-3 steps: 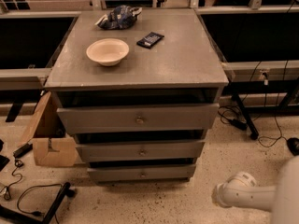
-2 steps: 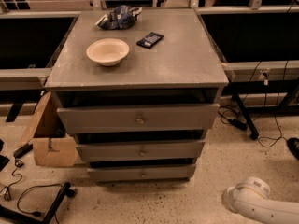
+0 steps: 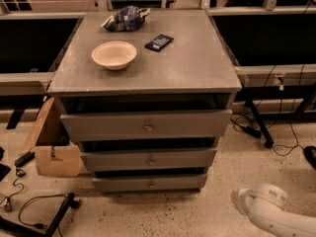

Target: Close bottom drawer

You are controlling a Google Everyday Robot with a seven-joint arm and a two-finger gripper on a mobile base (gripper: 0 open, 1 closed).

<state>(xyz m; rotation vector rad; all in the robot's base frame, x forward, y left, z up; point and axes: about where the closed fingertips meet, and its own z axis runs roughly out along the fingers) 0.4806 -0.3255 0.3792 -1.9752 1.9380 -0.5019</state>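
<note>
The grey cabinet [image 3: 148, 68] has three drawers, and each stands slightly pulled out with a dark gap above its front. The bottom drawer [image 3: 123, 183] is the slimmest, just above the floor, with a small round knob [image 3: 150, 184]. The middle drawer [image 3: 113, 160] and the tall top drawer [image 3: 103, 125] are above it. A white rounded arm segment [image 3: 266, 206] lies low at the bottom right, to the right of the bottom drawer and apart from it. My gripper itself is out of view.
On the cabinet top are a white bowl [image 3: 114, 55], a dark phone-like object [image 3: 159, 42] and a crumpled blue bag [image 3: 124, 19]. A cardboard box [image 3: 52, 142] stands left of the cabinet. Cables [image 3: 34, 204] lie on the floor at the left, and a table leg [image 3: 256, 125] stands at the right.
The white arm segment has shifted a little to the right in the bottom right corner. The drawers have not moved.
</note>
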